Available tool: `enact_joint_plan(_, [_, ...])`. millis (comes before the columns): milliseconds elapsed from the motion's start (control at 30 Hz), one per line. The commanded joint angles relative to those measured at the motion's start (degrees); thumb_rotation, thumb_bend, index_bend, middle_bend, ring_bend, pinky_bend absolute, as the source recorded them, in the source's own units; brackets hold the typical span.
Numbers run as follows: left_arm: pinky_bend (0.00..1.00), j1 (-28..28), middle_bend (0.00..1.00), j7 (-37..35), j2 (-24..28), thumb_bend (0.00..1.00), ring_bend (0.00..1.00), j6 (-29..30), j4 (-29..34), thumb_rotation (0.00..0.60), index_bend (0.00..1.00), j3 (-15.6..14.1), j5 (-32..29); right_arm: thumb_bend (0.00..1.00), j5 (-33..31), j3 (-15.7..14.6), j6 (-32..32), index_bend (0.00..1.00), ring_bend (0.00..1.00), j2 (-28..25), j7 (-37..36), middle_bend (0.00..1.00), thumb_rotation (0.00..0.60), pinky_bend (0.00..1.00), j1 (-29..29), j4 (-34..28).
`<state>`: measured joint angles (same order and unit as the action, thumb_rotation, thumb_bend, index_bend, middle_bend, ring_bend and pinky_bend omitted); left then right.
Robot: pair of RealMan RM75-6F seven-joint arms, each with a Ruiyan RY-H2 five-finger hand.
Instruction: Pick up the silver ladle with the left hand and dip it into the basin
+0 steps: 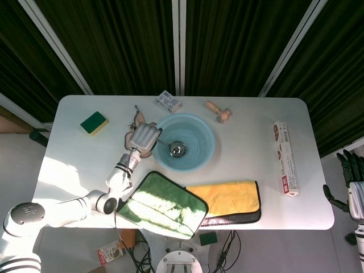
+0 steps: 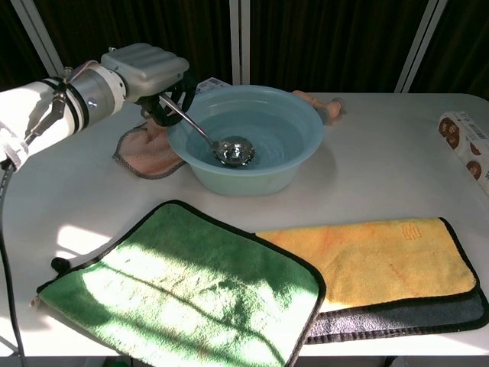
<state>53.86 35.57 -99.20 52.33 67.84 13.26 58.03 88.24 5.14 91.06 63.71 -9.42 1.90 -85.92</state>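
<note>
My left hand (image 1: 144,136) (image 2: 147,65) grips the handle of the silver ladle (image 1: 176,149) (image 2: 231,151) at the left rim of the light blue basin (image 1: 200,129) (image 2: 302,126). The ladle's handle slants down over the rim and its bowl sits low inside the basin, near the bottom. My right hand (image 1: 353,176) shows only at the right edge of the head view, off the table, fingers pointing up with nothing in them.
A pink cloth (image 2: 145,157) lies under my left hand. Green (image 2: 183,283) and yellow (image 2: 382,260) towels cover the table's front. A green sponge (image 1: 93,122), small box (image 1: 168,102), wooden tool (image 1: 218,111) and long carton (image 1: 285,157) lie around the basin.
</note>
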Motion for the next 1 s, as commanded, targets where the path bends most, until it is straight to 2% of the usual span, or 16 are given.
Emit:
enact_joint_plan(33, [0.9, 0.1, 0.61, -0.8, 0.1, 0.53, 0.64, -0.8, 1.0, 0.6, 0.72, 0.8, -1.6, 0.35, -0.1, 0.0, -0.1, 0.0, 0.0, 0.0, -0.1, 0.0, 0.6, 0.0, 0.0, 0.0])
enact_joint_plan(400, [0.91, 2.2, 0.61, -1.1, 5.5, 0.53, 0.65, -5.7, 8.9, 0.6, 0.72, 5.0, -14.1, 0.36, -0.4, 0.2, -0.3, 0.0, 0.0, -0.1, -0.4, 0.0, 0.6, 0.0, 0.1, 0.1])
enact_joint_plan(600, [0.91, 4.8, 0.61, 1.9, 9.2, 0.53, 0.65, -6.1, 13.0, 0.6, 0.72, 5.1, -20.8, 0.36, -0.5, 0.2, -0.3, 0.0, 0.0, 0.0, -0.3, 0.0, 0.6, 0.0, 0.1, 0.1])
enact_joint_plan(1000, [0.91, 10.0, 0.61, 5.8, 14.0, 0.53, 0.65, -5.0, 17.5, 0.6, 0.72, 3.6, -30.3, 0.36, -0.7, 0.2, -0.6, 0.0, 0.0, 0.0, -0.5, 0.0, 0.6, 0.0, 0.2, 0.4])
